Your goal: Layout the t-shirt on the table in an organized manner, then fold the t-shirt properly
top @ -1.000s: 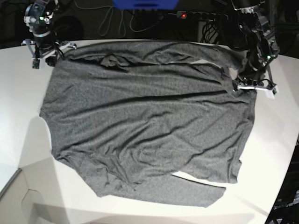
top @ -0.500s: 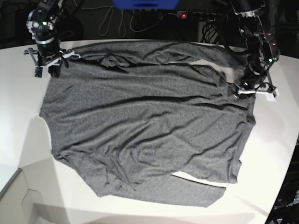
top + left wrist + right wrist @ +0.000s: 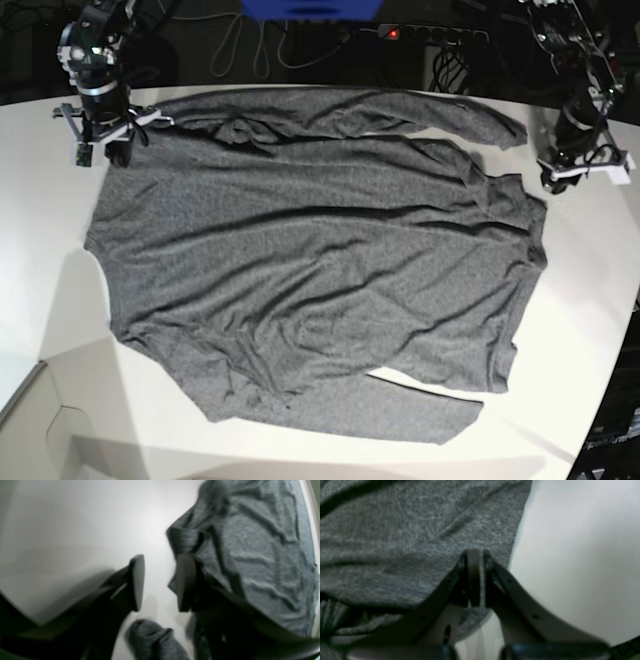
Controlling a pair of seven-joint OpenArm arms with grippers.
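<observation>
Basically the t-shirt (image 3: 310,250) lies spread over the white counter (image 3: 600,300), mostly flat but creased, one long sleeve stretched along the far edge and the other tucked under the near hem.

Left pincer (image 3: 160,582) is released: in the left wrist view its two dark fingers stand apart over bare counter, nothing between them, the shirt's edge just beside one finger. In the base view it hangs off the cloth near the shirt's corner, probably clear so the fabric can settle.

Right pincer (image 3: 476,580) is shut but empty above the t-shirt. The right wrist view shows nothing pinched between its closed fingers near the fabric edge. In the base view it sits at the opposite far corner, hovering over that corner without holding it. Folding not yet started; wrinkles look like they need smoothing first.
</observation>
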